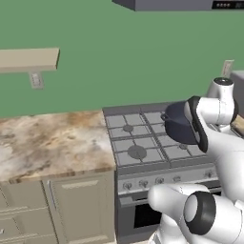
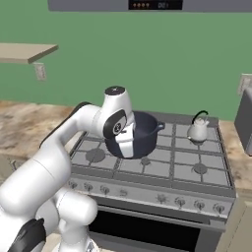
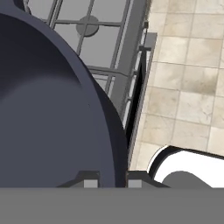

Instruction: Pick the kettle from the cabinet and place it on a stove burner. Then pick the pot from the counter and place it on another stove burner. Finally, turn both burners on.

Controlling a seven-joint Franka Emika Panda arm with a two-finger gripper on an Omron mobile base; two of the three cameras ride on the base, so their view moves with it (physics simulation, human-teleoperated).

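on the far left, a flat beige shelf board (image 1: 28, 59) hangs on the green wall (image 1: 119, 57), and a small outlet plate (image 1: 36, 79) sits just under it. below it lies the marbled surface (image 1: 52, 140) with its tan front edge, and beige drawer units (image 1: 71, 209) stand under that. to the right of the surface comes the grey range (image 1: 138, 143), with square grates and a row of knobs (image 2: 162, 198) along its front.

the white arm reaches over the range and carries the pot (image 2: 140, 133). the pot is dark navy-grey, it is lifted above the grates near the middle of the range, and it does not touch them. the claw (image 2: 127, 138) is at the near rim of the pot; in the hand view its two fingertips (image 3: 91, 180) stand narrow on each side of the pot wall, so it is holding the pot. in that view the tiled floor (image 3: 188, 65) shows beyond the front edge of the range.

further right, the small silver kettle (image 2: 199, 129) stands upright on a back burner of the range, well apart from the pot. above the range a grey hood (image 2: 147, 5) with a dark display shows.
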